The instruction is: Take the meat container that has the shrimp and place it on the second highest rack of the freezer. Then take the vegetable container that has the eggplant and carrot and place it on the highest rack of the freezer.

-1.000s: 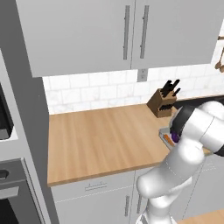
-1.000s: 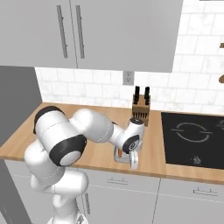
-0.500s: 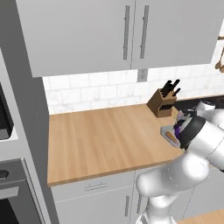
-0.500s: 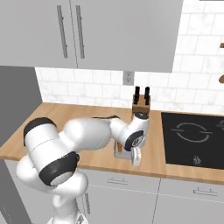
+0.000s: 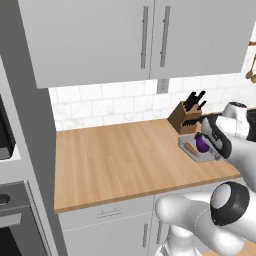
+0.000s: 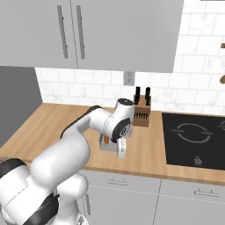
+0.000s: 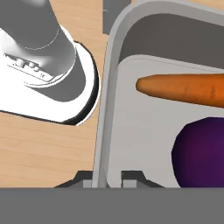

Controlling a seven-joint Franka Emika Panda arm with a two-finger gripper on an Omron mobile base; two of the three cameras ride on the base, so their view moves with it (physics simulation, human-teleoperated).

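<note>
Your hand [image 7: 107,178] is up in the air, at the rim of the grey vegetable container [image 5: 198,153] that it holds clear of the tabletop. In the hand view the two dark fingertips [image 7: 86,179] stand one on either side of the container's left wall [image 7: 104,113], a narrow gap between them with the rim in it; the pads are gripping the wall. Inside the container the carrot [image 7: 183,89] lies straight across the upper part of the floor, tip pointing toward the gripped wall and stopping short of it. The eggplant [image 7: 201,151] sits just below the carrot (dark purple, glossy, cut off by the frame edge); whether the two touch is not clear. In the left base view you see the eggplant [image 5: 202,144] and carrot [image 5: 190,148] side by side in the tray, with the hand [image 5: 218,145] reaching in from the right. In the right base view the arm's wrist covers most of the container [image 6: 105,144], and a sliver of orange shows at its left edge; the black cooktop [image 6: 195,138] lies well apart to the right. White wall cupboards [image 5: 145,40] hang above the tabletop.
</note>
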